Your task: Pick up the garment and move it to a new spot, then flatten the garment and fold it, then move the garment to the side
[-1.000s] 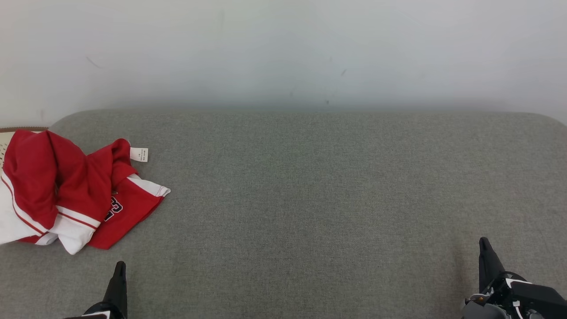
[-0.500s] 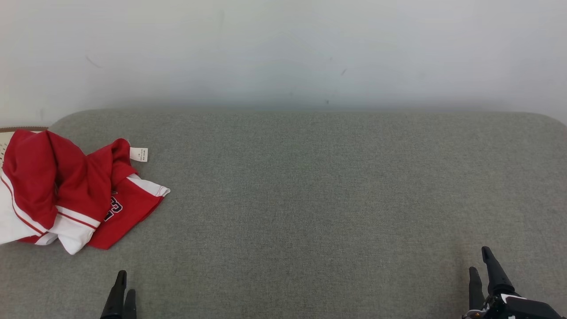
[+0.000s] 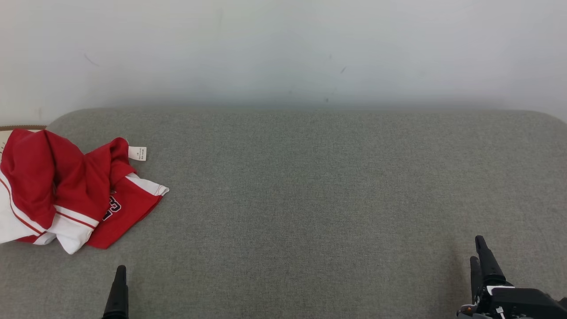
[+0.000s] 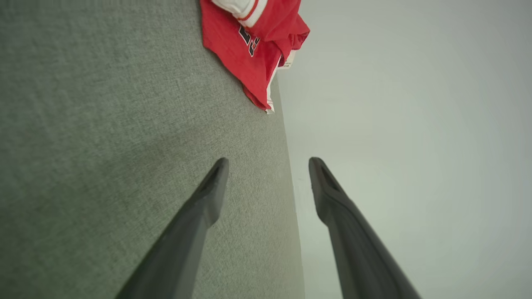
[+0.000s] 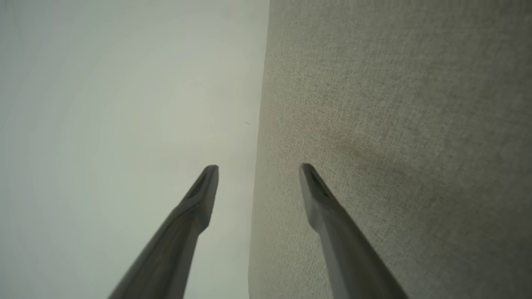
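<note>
A crumpled red and white garment (image 3: 66,195) with dark lettering and a white tag lies at the left edge of the grey cushioned surface (image 3: 310,199). The left wrist view has the garment (image 4: 253,37) at its top, well beyond the fingers. My left gripper (image 3: 119,292) pokes up at the lower left, below the garment and apart from it; in its wrist view my left gripper (image 4: 268,164) stands open and empty. My right gripper (image 3: 480,261) is at the lower right, far from the garment; its wrist view has my right gripper (image 5: 257,170) open with nothing between the fingers.
A pale wall (image 3: 283,48) rises behind the grey surface. A brown-rimmed object (image 3: 17,129) peeks out behind the garment at the far left. The surface has rounded back corners, and open grey fabric stretches across its middle and right.
Both grippers went from shut to open. The left gripper dropped slightly lower in the head view; the right one dipped, then rose a little. The garment stayed put.
</note>
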{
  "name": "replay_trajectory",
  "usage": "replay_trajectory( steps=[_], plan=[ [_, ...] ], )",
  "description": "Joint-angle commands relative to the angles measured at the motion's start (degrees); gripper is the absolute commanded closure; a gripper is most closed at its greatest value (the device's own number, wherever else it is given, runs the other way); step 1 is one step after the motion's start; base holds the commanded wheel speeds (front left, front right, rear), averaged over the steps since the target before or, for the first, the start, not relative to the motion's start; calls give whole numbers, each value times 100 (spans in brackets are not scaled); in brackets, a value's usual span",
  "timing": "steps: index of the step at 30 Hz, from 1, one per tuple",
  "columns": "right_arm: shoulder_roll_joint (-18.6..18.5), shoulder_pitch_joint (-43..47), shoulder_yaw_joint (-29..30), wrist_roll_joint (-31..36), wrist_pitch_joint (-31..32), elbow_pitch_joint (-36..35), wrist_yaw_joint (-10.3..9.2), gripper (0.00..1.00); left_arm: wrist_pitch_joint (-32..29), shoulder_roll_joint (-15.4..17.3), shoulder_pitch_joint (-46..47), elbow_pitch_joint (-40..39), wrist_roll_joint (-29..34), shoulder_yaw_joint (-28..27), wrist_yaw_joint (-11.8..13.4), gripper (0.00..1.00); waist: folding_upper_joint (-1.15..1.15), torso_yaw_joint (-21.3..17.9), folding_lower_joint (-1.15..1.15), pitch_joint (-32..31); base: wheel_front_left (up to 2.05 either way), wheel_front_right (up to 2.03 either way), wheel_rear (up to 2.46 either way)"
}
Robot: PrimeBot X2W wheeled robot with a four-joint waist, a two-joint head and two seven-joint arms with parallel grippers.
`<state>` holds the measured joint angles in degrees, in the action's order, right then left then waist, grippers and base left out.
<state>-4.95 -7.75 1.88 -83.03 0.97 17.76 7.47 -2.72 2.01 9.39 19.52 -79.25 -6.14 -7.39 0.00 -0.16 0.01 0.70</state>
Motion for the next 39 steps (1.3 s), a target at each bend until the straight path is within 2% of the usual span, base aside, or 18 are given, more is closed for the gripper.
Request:
replay_trajectory(
  steps=[1, 12, 24, 34, 39],
  plan=[
    [-78, -167, -60, 175, -46, -104, 1, 0, 62, 51, 34, -132, 227, -4, -4, 0, 0, -1, -1, 1, 0, 0, 0],
    [-243, -184, -475, 1352, -293, -130, 1, 0, 334, 61, -36, -282, 1751, 80, 26, 0, 0, -13, -1, 15, 0, 0, 0],
    [-400, -173, -855, 2558, -533, 25, 1, 0, 600, 72, -84, -312, 3179, 323, 282, 0, 0, -41, -1, 8, 0, 0, 0],
    [-457, -173, -1022, 3347, -712, 61, 2, 0, 796, 133, -112, -352, 3999, 472, 494, 0, 0, -69, -1, 16, 0, 0, 0],
    [-462, -152, -1104, 3530, -776, 109, 2, 0, 868, 139, -122, -382, 4247, 501, 541, 0, 0, -74, -1, 18, 0, 0, 0]
  ],
)
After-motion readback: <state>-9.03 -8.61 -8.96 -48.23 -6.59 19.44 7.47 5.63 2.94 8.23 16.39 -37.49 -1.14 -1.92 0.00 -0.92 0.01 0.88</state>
